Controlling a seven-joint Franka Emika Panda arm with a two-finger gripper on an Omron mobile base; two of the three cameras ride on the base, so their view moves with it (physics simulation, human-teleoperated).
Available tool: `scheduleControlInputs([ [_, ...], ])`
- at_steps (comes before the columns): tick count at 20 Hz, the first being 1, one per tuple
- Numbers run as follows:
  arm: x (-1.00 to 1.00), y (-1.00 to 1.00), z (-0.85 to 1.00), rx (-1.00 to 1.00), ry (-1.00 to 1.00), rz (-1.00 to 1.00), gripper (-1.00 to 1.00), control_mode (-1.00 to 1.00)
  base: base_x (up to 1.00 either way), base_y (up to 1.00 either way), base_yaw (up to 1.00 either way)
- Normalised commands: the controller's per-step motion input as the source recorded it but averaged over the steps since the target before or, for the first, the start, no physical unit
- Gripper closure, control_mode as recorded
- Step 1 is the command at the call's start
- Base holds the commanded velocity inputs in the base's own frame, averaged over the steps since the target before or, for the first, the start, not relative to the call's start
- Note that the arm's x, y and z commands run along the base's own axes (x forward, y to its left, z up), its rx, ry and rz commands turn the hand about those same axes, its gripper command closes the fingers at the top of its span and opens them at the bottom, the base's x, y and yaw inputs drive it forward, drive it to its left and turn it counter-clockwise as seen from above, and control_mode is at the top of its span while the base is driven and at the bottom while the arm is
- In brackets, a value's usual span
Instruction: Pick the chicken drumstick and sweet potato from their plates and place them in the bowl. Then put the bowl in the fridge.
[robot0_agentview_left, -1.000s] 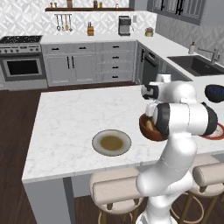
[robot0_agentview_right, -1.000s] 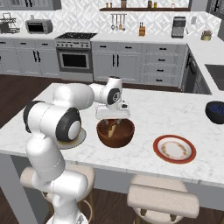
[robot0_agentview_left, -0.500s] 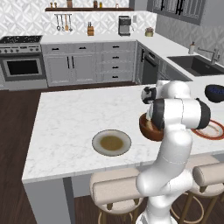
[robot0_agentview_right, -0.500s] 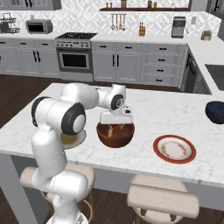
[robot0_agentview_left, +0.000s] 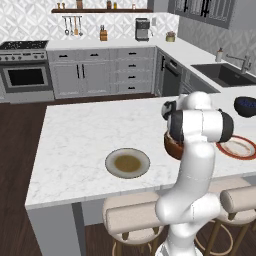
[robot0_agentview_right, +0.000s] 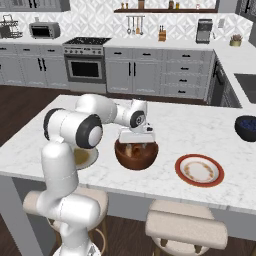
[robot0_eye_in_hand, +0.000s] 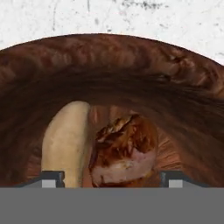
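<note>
Hand view looks straight down into the bowl (robot0_eye_in_hand: 175, 92), where the sweet potato (robot0_eye_in_hand: 65, 140) lies just left of the chicken drumstick (robot0_eye_in_hand: 124, 151), the two touching or nearly so on the bowl's floor. The end effector (robot0_eye_in_hand: 111, 179) hangs directly above them, its two fingertips (robot0_eye_in_hand: 52, 178) spread wide to either side of the food, gripping nothing; the drumstick sits between and below the tips, free of both.

In the right base view the end effector (robot0_agentview_right: 136, 143) hovers right over the bowl (robot0_agentview_right: 136, 156), which stands on the marble surface (robot0_agentview_right: 200, 125). The orange-rimmed plate (robot0_agentview_right: 199, 170) lies bare off to one side of it, the grey-beige plate (robot0_agentview_right: 85, 158) to the other side, partly behind the arm; in the left base view that plate (robot0_agentview_left: 127, 162) is well apart from the bowl (robot0_agentview_left: 172, 146).

Compared with a second ago, the jaws have parted and the drumstick has been let go into the bowl; the bowl has shifted a little to the right, the plates have not shifted.
</note>
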Motion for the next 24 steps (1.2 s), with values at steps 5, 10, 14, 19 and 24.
scheduleControlInputs([
  [5, -0.44, 0.00, 0.18, 0.00, -0.09, -0.01, -1.00, -1.00, 0.00, 0.00, 0.00],
  [10, -0.97, -0.12, 0.61, 0.00, -0.13, -0.21, -1.00, -1.00, 0.00, 0.00, 0.00],
  [14, -0.80, -0.06, 0.59, 0.00, -0.05, -0.46, -1.00, -1.00, 0.00, 0.00, 0.00],
  [19, -0.69, -0.31, 0.34, 0.00, 0.04, -0.55, -1.00, -1.00, 0.00, 0.00, 0.00],
  [24, -0.56, -0.34, 0.02, 0.00, 0.00, -0.59, -1.00, -1.00, 0.00, 0.00, 0.00],
])
